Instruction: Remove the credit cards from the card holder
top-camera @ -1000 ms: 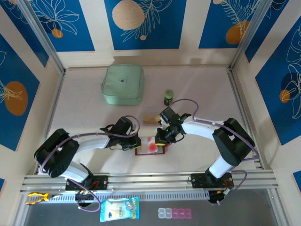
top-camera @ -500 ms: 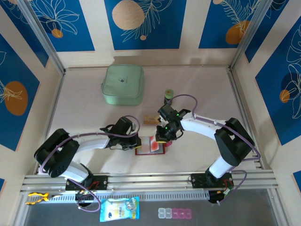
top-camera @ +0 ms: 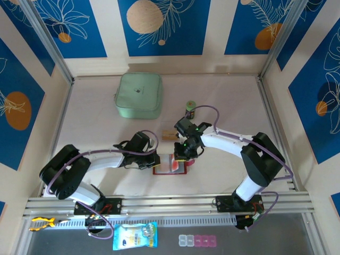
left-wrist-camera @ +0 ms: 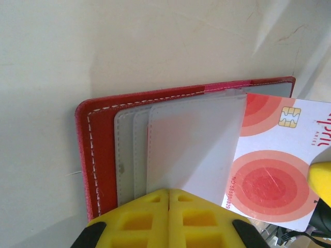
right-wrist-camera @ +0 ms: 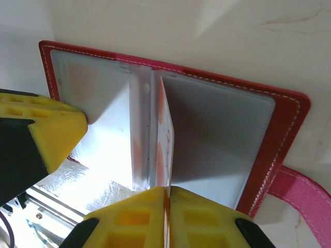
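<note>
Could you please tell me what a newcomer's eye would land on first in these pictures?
First comes the open red card holder at the middle front of the table, with both arms meeting over it. The right gripper is shut on a white credit card with red circles, partly out of a clear pocket, while the left gripper sits closed at that pocket's edge. Farther back on the left lies a mint-green case.

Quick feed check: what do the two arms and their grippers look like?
Both the left arm and right arm have white tube links, bulky black joints and looping purple cables. The left gripper and right gripper carry yellow fingers moulded with square pockets, on black mounts.
</note>
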